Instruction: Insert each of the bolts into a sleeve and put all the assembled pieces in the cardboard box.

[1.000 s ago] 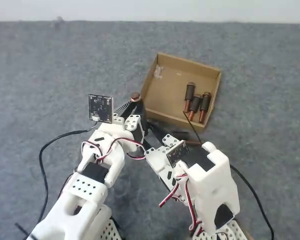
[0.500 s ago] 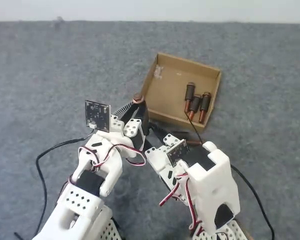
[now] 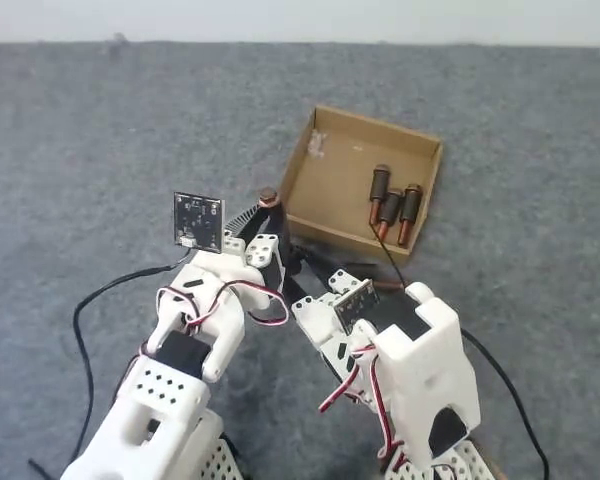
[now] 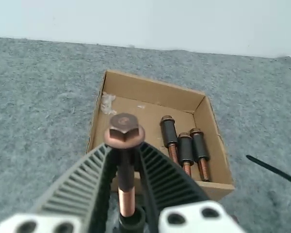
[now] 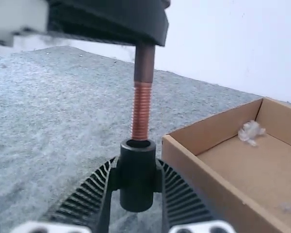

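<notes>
My left gripper (image 4: 123,170) is shut on a copper bolt (image 4: 123,145), held upright with its hex head (image 3: 268,195) on top. Its threaded end (image 5: 141,111) enters the mouth of a black sleeve (image 5: 136,170), on which my right gripper (image 5: 136,187) is shut from below. Both grippers meet just in front of the cardboard box (image 3: 310,228), near its left front corner. Three assembled bolt-and-sleeve pieces (image 3: 392,208) lie side by side inside the cardboard box (image 4: 150,92), towards its right wall.
Grey carpet (image 3: 100,130) covers the whole table. A small clear scrap (image 3: 318,143) lies in the box's far left corner. Black cables (image 3: 85,320) trail beside both arms. A white wall stands behind the carpet.
The left arm with the bolt shifted slightly, first down and left, then back up a little. The right arm held still with the sleeve.
</notes>
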Tool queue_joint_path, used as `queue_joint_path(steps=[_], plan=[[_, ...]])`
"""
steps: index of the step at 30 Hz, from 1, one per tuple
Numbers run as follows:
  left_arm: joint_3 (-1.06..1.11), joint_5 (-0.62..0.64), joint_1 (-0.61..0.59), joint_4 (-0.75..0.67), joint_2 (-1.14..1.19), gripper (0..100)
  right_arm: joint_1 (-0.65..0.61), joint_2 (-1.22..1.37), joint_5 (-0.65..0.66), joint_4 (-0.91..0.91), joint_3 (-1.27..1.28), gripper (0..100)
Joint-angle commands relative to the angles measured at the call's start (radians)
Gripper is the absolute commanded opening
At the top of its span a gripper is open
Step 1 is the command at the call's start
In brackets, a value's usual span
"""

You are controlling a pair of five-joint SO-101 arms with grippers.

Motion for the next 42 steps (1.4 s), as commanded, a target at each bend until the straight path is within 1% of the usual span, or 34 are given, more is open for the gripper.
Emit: queue_joint_path(steps=[1, 7, 12, 16, 20, 24, 32, 36, 38, 40, 42], plan=[[-0.008, -0.003, 0.009, -0.026, -0.017, 1, 0.015, -0.015, 0.018, -0.021, 0.002, 0.6], [0.015, -0.003, 0.064, 0.021, -0.026, 1, 0.016, -0.015, 0.018, -0.021, 0.003, 0.6], [0.018, -0.005, 0.061, 0.023, -0.023, 1, 0.016, -0.015, 0.018, -0.021, 0.006, 0.6], [0.03, -0.054, 0.06, 0.025, -0.02, 1, 0.019, -0.015, 0.018, -0.024, 0.008, 0.6], [0.07, -0.061, 0.061, 0.023, -0.025, 1, 0.019, -0.016, 0.018, -0.03, 0.017, 0.6], [0.082, -0.1, 0.061, 0.025, -0.02, 1, 0.033, -0.016, 0.018, -0.03, 0.017, 0.6], [0.166, -0.104, 0.064, 0.018, -0.026, 2, 0.039, -0.018, 0.015, -0.03, 0.018, 0.6], [0.17, -0.107, 0.068, 0.018, -0.026, 2, 0.039, -0.018, 0.015, -0.03, 0.018, 0.6], [0.17, -0.14, 0.072, 0.018, -0.026, 2, 0.039, -0.018, 0.015, -0.03, 0.018, 0.6], [0.171, -0.201, 0.094, 0.018, -0.026, 5, 0.039, -0.018, 0.015, -0.03, 0.02, 0.6], [0.177, -0.224, 0.107, 0.021, -0.026, 13, 0.039, -0.018, 0.014, -0.03, 0.02, 0.6]])
